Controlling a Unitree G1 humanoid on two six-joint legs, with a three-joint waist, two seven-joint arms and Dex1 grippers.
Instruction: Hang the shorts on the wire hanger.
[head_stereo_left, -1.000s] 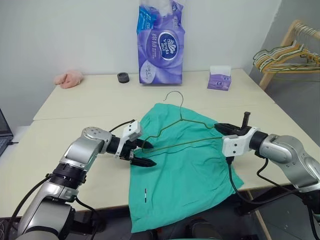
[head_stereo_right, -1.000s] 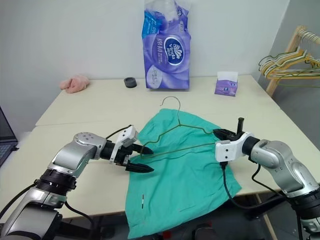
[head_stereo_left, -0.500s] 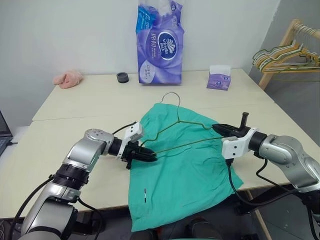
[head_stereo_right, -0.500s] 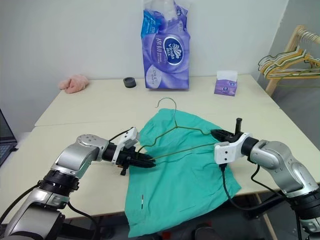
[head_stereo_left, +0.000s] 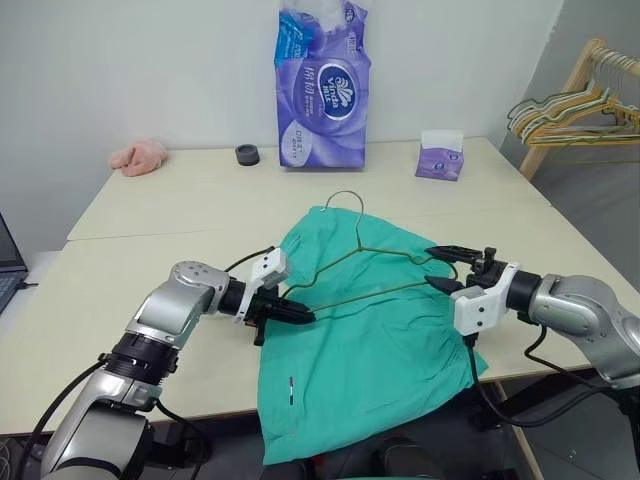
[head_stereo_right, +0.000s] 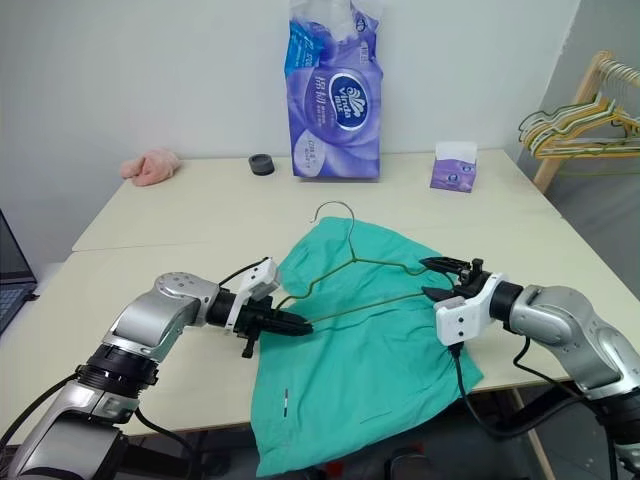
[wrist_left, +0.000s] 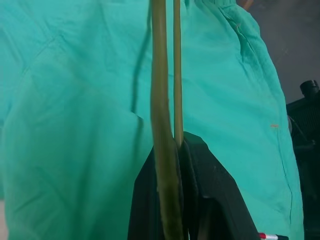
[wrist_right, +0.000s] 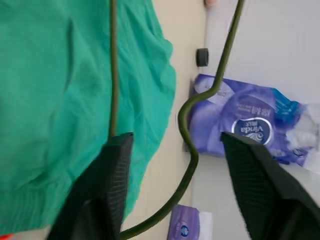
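At the far left we see a pink cloth lump (head_stereo_left: 137, 157) on the table (head_stereo_left: 150, 215), well behind our left gripper (head_stereo_left: 300, 315). That gripper's fingers are pressed together on the left corner of the wire hanger (head_stereo_left: 380, 270), which lies tilted across the shorts (head_stereo_left: 370, 340). The shorts spread flat between our two claws, their lower part hanging over the table's near edge. Behind them stand a small black cap (head_stereo_left: 246, 154), a tall purple tissue pack (head_stereo_left: 321, 85) and a small purple tissue box (head_stereo_left: 439, 157). Our right gripper (head_stereo_left: 438, 268) has its fingers apart, with the hanger's right corner between them, untouched in the wrist view. Further right hangs a bunch of coloured hangers (head_stereo_left: 565, 112).
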